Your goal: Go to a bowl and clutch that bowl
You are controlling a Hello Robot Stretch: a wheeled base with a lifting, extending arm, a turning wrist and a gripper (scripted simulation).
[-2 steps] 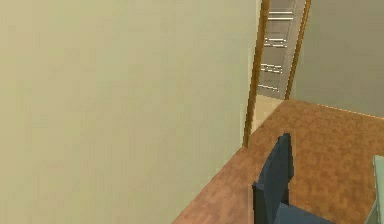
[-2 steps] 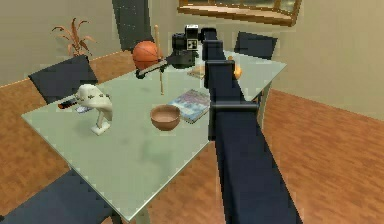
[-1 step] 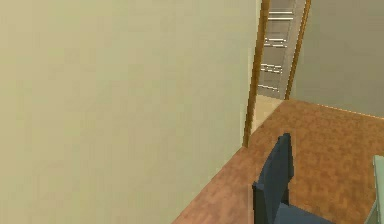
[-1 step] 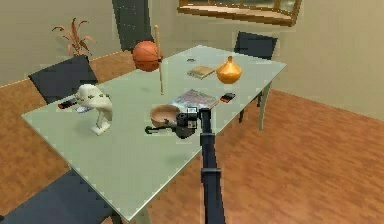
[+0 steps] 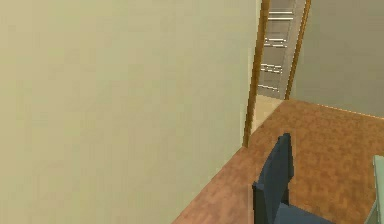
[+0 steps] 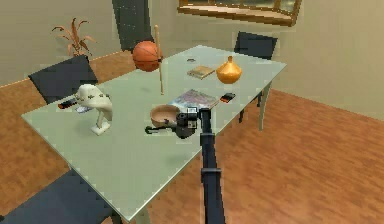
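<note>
Bowl (image 6: 162,112) x1 by end effector (image 6: 157,128); 1 basketball (image 6: 147,54), 1 bust (image 6: 97,100).

No legible text, numbers, signs right now. Magazine (image 6: 197,98) on table (image 6: 130,150): cover print too small to read. White squares (image 6: 192,128) on arm (image 6: 208,172): black marks, unreadable.

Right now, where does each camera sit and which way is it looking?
Forward view: on the robot, facing ahead and somewhat down at a beige wall, a door, wood floor and a dark chair.
Arm side view: on the robot's body, facing out sideways over the table; the arm and pincer show, near a brown bowl.
Shared: probably the pale table, whose corner sits at the forward view's right edge, and perhaps that chair.
</note>
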